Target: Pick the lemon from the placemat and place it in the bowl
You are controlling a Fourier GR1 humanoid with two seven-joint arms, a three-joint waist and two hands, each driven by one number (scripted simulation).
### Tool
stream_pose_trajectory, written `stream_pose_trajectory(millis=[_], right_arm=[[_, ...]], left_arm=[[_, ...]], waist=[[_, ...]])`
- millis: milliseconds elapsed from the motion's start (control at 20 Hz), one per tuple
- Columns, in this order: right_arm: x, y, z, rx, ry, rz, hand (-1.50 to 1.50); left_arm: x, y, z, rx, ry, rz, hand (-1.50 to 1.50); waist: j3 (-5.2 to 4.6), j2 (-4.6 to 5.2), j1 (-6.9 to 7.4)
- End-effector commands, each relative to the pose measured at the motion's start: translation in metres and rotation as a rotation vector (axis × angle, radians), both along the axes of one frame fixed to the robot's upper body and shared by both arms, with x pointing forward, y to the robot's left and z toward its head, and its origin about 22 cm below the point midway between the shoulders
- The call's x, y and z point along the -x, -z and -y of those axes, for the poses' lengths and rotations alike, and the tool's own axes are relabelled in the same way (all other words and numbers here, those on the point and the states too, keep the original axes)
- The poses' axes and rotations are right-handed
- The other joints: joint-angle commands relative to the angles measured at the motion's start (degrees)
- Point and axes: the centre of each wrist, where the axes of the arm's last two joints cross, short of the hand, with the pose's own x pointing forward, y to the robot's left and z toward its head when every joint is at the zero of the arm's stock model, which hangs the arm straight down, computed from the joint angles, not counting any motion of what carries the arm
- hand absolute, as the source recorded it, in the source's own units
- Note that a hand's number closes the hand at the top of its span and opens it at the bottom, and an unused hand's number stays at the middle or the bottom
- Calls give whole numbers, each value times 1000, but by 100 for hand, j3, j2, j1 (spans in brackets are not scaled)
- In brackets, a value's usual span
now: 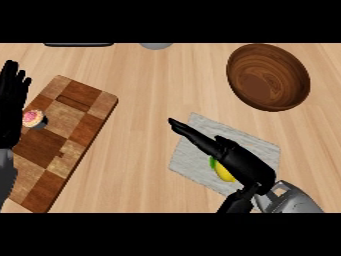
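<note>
A yellow lemon [222, 171] lies on the grey placemat [261, 145], mostly hidden under my right hand [239, 159]. That hand lies over it with fingers stretched straight toward the upper left, open; I cannot see the thumb's contact with the fruit. The dark wooden bowl [269, 75] stands at the far right, beyond the placemat, and holds nothing. My left hand [3, 107] rests open at the left edge, fingers up.
A checkered wooden cutting board [62, 140] lies at the left with a small pink-topped cupcake [35, 119] on it, next to my left hand. A grey round object [156, 45] and a dark flat item [78, 44] sit at the far edge.
</note>
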Motion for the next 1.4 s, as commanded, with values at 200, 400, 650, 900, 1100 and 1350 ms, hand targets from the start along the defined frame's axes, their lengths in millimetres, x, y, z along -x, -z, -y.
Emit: stream_pose_trajectory(millis=[200,400,650,900,1100,1350], right_arm=[[78,16,16,20,-82,364,-150],[99,-18,31,173,-3,509,-150],[104,-55,60,409,101,554,-150],[97,-93,71,774,65,574,-150],[99,-119,73,959,-5,579,-150],[78,-117,74,1104,-61,540,-150]], left_arm=[[8,-4,-11,-11,67,92,0],[7,-6,-8,0,65,90,0],[13,-1,-16,-30,66,82,0],[13,5,-10,2,73,93,0],[3,-10,-9,2,79,97,0],[10,7,2,-3,115,88,0]], waist=[[18,128,-102],[10,108,-151],[9,125,-100],[-9,142,-33],[-4,162,24],[8,173,60]])
